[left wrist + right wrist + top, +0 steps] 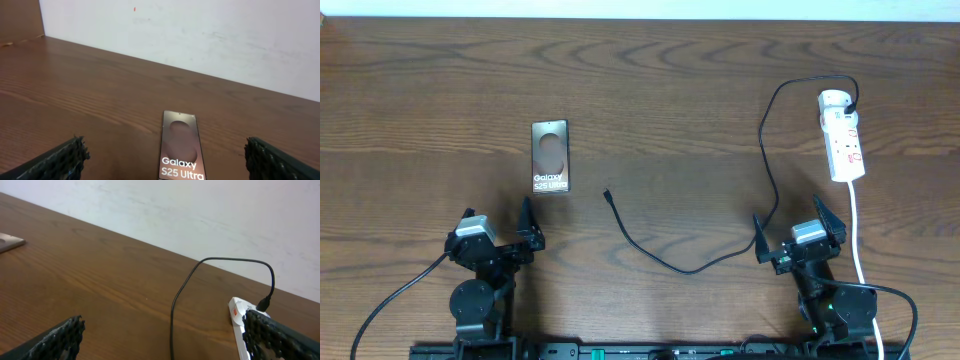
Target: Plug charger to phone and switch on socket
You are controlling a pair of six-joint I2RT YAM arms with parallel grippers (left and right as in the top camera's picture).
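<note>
The dark-brown phone point(550, 157) lies flat on the table, text side up; it also shows in the left wrist view point(179, 145). The black charger cable point(767, 165) runs from the far end of the white socket point(842, 135) down to its free plug tip point(607, 194), just right of the phone. The cable point(180, 295) and the socket point(239, 315) show in the right wrist view. My left gripper point(500, 228) is open and empty, just short of the phone, as the left wrist view point(165, 160) shows. My right gripper point(798, 222) is open and empty, near the socket, with the cable between its fingers in the right wrist view point(162, 335).
The socket's thick white cord point(857, 235) runs down the right side past my right arm. A pale wall point(200, 30) stands behind the table's far edge. The phone's edge shows at the far left of the right wrist view point(10, 242).
</note>
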